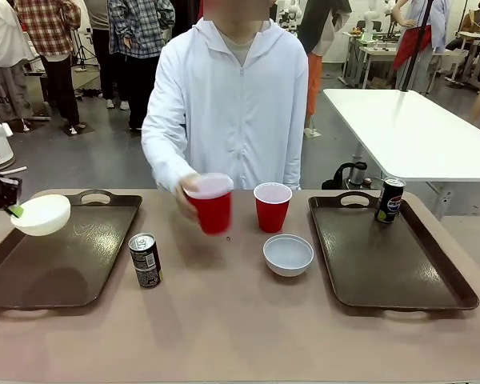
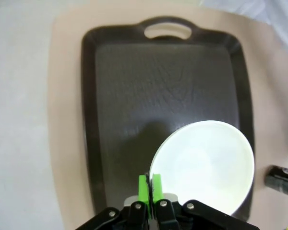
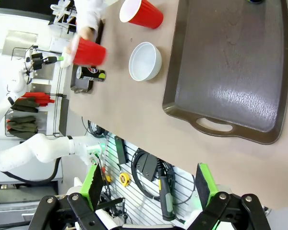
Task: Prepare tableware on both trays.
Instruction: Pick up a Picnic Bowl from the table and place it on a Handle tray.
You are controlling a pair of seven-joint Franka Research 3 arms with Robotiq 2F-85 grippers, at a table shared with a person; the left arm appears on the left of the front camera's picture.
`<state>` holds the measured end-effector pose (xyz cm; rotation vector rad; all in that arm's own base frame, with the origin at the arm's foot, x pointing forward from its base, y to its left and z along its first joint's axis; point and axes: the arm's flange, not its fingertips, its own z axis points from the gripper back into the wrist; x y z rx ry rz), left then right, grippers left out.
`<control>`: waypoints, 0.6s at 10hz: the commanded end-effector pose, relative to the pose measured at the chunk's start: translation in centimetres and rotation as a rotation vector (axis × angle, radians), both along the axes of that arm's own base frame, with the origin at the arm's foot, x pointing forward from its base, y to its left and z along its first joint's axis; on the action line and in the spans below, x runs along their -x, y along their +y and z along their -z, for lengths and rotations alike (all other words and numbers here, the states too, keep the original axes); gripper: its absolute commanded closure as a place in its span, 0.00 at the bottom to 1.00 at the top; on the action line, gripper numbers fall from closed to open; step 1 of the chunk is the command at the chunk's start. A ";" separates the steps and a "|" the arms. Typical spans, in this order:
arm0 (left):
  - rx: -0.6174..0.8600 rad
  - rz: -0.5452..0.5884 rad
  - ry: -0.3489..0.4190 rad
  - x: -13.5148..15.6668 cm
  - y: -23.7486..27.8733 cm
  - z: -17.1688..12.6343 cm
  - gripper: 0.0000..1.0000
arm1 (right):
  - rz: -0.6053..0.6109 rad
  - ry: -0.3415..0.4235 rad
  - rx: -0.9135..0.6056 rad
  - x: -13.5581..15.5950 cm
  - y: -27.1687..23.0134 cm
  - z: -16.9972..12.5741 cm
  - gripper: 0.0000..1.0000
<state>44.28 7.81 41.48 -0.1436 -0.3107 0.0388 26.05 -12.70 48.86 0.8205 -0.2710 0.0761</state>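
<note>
1. The slim dark can (image 1: 390,200) at the far corner of the right tray (image 1: 400,276) bears a red, white and blue Pepsi roundel. Its lettering is too small to read. The other dark can (image 1: 146,260) carries pale print that is not legible.
2. The left gripper (image 2: 150,188) has its green pads pinched on the rim of a small white bowl (image 2: 204,165). The bowl hangs tilted above the dark brown left tray (image 2: 134,96).
3. The right gripper (image 3: 149,184) has its jaws spread wide and grips nothing. It sits out past the table's edge, beyond the right tray's near handle.
4. The other dark can stands on the table just beside the left tray's right rim.
5. A person's hand (image 1: 186,192) grips a red cup (image 1: 214,206) between the trays. A second red cup (image 1: 272,206) stands upright beside it, and a second white bowl (image 1: 288,254) rests on the table nearer the robot.
6. The table (image 1: 224,328) is light brown. Behind it are a grey floor (image 1: 104,152), a white table (image 1: 416,128) and people standing (image 1: 140,48).
</note>
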 end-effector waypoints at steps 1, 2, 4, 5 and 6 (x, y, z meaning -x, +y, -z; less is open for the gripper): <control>-0.061 0.004 0.008 -1.2 -0.7 2.2 1.00 | -0.003 -0.006 -0.017 0.0 0.0 0.1 0.00; -0.069 0.008 0.015 -1.4 -1.1 2.8 1.00 | -0.003 -0.006 -0.017 0.0 0.0 0.1 0.00; -0.100 0.024 0.053 -1.6 -1.8 4.2 1.00 | -0.003 -0.006 -0.017 0.0 0.0 0.1 0.00; -0.135 0.044 0.105 1.0 -1.9 3.3 1.00 | -0.003 -0.006 -0.017 0.0 0.0 0.1 0.00; -0.136 0.124 0.206 6.8 -2.1 1.2 1.00 | -0.003 -0.006 -0.017 0.0 0.0 0.1 0.00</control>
